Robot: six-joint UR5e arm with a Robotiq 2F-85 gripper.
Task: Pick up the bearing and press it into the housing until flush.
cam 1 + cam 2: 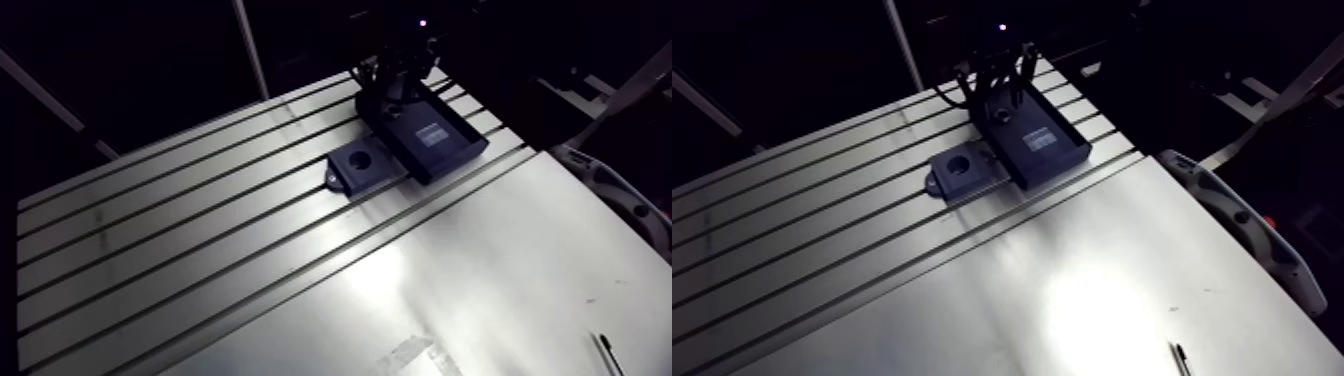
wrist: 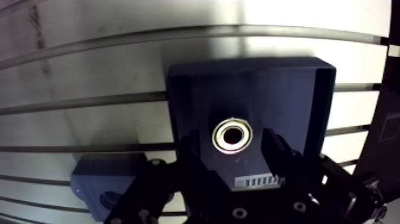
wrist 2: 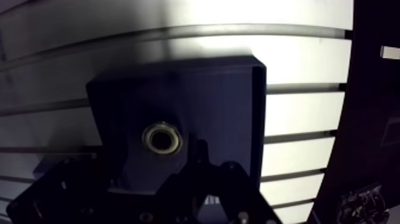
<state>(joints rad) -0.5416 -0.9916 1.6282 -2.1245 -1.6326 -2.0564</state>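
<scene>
Hand (image 2: 231,142) astride bearing (image 2: 233,135), gaps both sides

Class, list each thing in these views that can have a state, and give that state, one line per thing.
gripper: open, one finger on each side of the bearing, not gripping it.
bearing: lying flat in the tray, not yet picked up.
tray: on the table, holding the bearing.
housing: on the table beside the tray, bore empty.
</scene>
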